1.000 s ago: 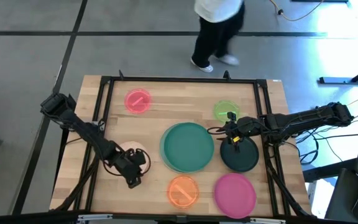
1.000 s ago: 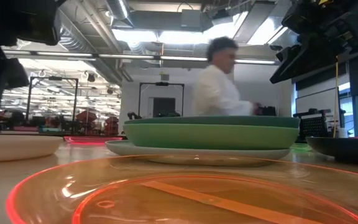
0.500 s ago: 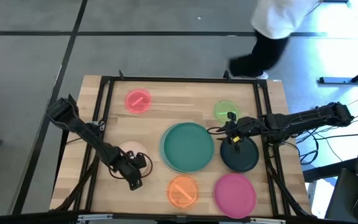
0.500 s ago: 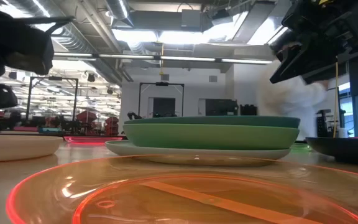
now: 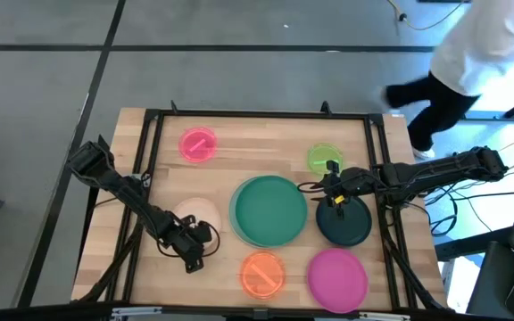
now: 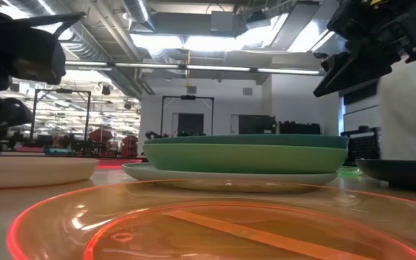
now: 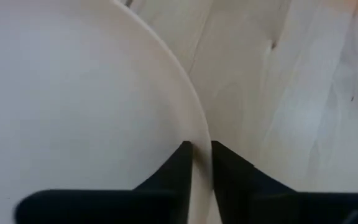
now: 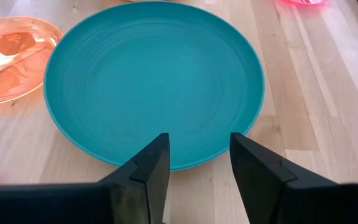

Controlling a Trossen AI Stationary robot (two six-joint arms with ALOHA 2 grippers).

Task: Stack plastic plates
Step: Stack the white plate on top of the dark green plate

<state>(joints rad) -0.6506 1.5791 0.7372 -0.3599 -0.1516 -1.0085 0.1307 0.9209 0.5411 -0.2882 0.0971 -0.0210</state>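
Three large plates sit stacked mid-desk, teal plate (image 5: pixel 269 209) on top. My left hand (image 7: pixel 202 163) is clamped on the rim of the peach plate (image 5: pixel 199 217) beside the stack; my right hand (image 8: pixel 199 163) hangs released over the blackish-green plate (image 5: pixel 344 223)

Light wooden table (image 5: pixel 266 152) with black frame, person (image 5: pixel 471 53) in white top walking past, grey floor (image 5: pixel 43 80)

High view straight down; low view table-level; both share teal plate (image 5: pixel 269 209) stack; wrist views close.
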